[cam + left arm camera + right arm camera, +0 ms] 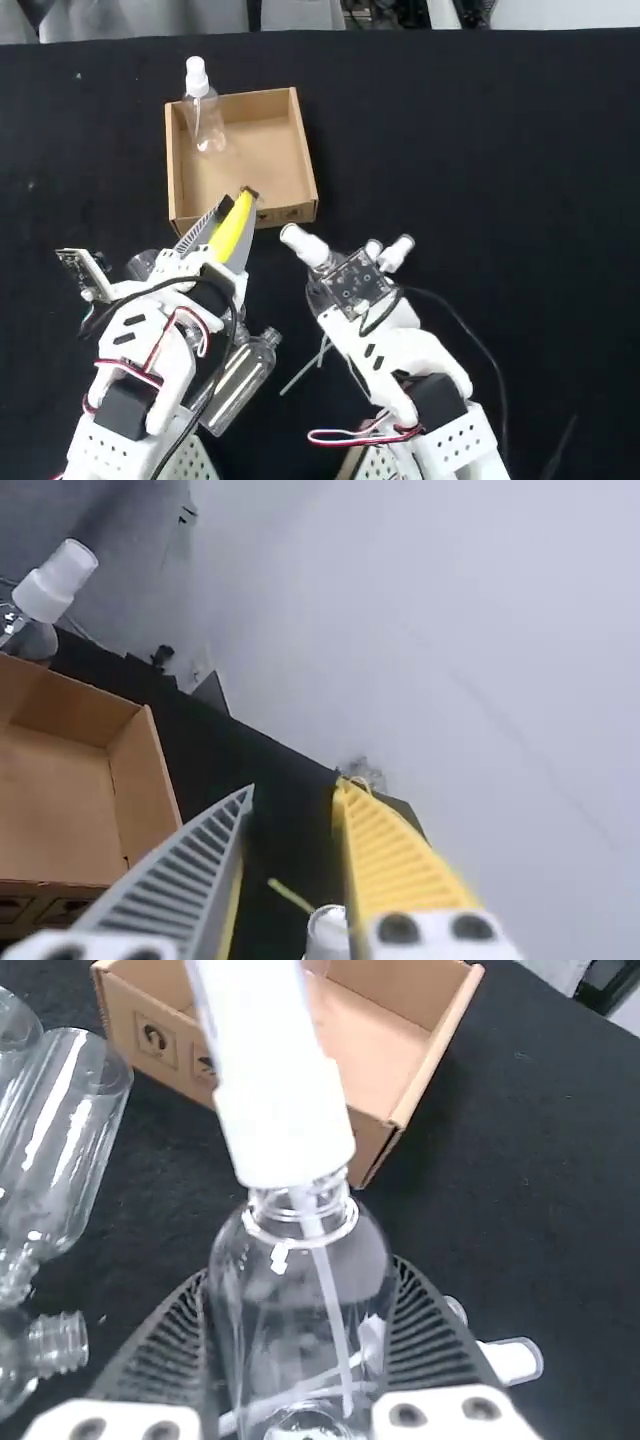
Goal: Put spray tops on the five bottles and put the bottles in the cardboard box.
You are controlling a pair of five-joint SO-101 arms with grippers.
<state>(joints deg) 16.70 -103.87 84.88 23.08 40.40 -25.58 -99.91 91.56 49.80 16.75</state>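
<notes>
My right gripper [303,1295] is shut on a clear bottle [300,1250] held neck outward. A white spray top [275,1090] sits tilted on its neck, its tube down inside. From above, that top [303,246] points toward the cardboard box [300,140]. A capped bottle [201,110] leans in the box's far left corner. My left gripper [228,222], with one yellow and one grey finger, hangs mostly shut over the box's near wall, tilted upward. Its fingers [390,870] hold nothing that I can make out; a small white round part [326,928] shows low between them.
An uncapped bottle [241,374] lies between the arms, and another [146,265] lies partly under the left arm. A loose spray top [397,251] rests beside the right gripper. A thin tube [303,367] lies on the black cloth. The right half of the table is open.
</notes>
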